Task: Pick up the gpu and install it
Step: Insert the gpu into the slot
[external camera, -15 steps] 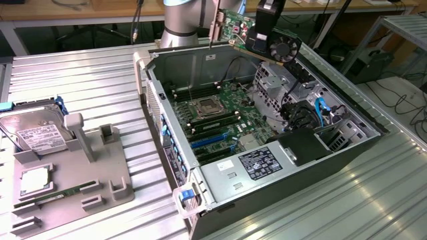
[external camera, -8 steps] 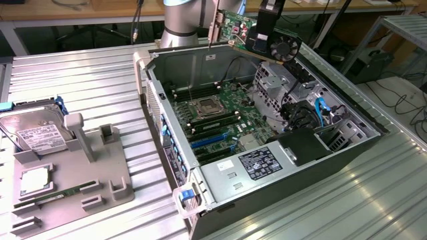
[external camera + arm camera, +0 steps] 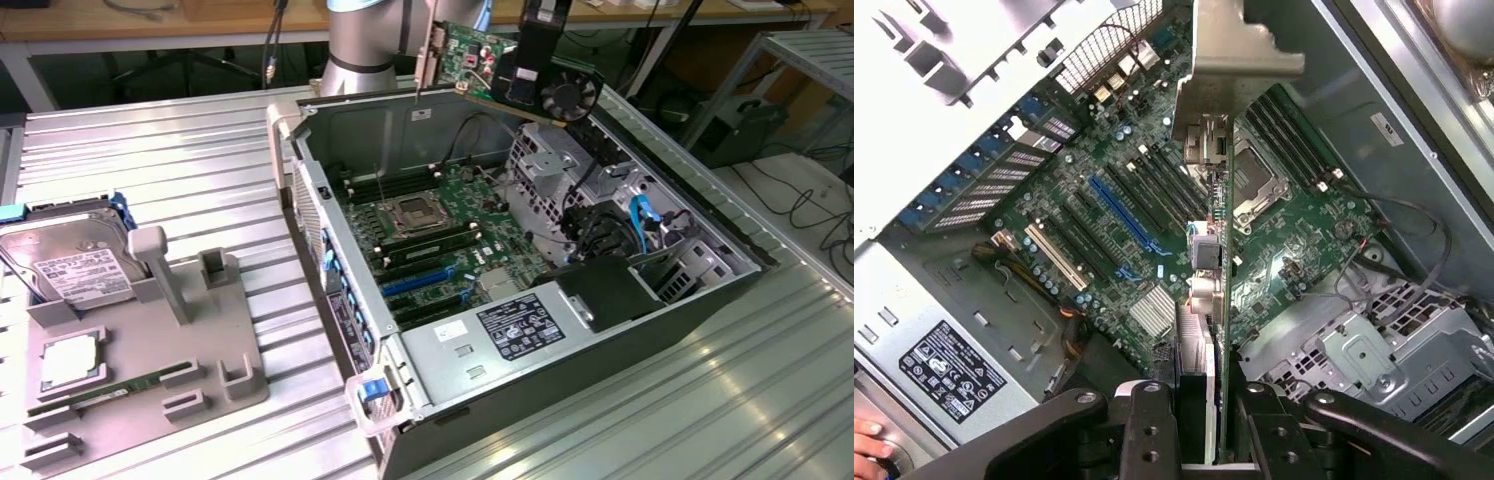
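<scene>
Carrying the flat green, silver-bracketed gpu (image 3: 470, 55) clamped in your gripper (image 3: 1199, 430), you're above the open metal case (image 3: 320, 200); seating likely needs alignment with the long blue slot (image 3: 1122, 215) below.

We see an open computer case (image 3: 387, 125) lying on the ribbed metal tabletop (image 3: 174, 160). Its green motherboard (image 3: 467, 215) faces up, with a processor socket (image 3: 411, 215) and blue slots (image 3: 420, 283) between the socket and a labelled power supply (image 3: 514, 330). On the exterior view's left, a grey holder (image 3: 200, 330) carries a silver hard drive (image 3: 67, 260), a square processor chip (image 3: 67, 362) and a narrow memory stick (image 3: 114, 392).
</scene>
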You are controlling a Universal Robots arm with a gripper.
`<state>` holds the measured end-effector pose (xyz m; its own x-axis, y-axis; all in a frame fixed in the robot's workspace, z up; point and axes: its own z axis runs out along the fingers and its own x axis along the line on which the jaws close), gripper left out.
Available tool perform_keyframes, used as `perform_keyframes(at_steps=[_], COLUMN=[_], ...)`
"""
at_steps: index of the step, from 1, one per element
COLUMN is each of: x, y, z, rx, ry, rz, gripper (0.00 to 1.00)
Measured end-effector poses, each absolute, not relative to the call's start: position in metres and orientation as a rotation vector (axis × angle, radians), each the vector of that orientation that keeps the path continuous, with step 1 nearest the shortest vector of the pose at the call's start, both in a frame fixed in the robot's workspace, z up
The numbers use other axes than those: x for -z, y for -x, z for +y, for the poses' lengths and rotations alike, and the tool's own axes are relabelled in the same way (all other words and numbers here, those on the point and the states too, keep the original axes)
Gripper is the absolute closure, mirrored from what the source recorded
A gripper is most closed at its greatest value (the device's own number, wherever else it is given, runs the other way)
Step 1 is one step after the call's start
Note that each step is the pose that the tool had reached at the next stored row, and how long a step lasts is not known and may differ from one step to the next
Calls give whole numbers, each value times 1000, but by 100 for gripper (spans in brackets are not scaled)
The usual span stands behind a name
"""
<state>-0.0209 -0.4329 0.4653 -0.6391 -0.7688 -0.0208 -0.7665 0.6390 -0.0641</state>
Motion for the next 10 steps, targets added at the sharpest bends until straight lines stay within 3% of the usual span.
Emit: perform_keyframes(at_steps=[10], x=[-465], y=[21], z=[-433], rx=[73], ry=[1437], rz=[2738], gripper=[72])
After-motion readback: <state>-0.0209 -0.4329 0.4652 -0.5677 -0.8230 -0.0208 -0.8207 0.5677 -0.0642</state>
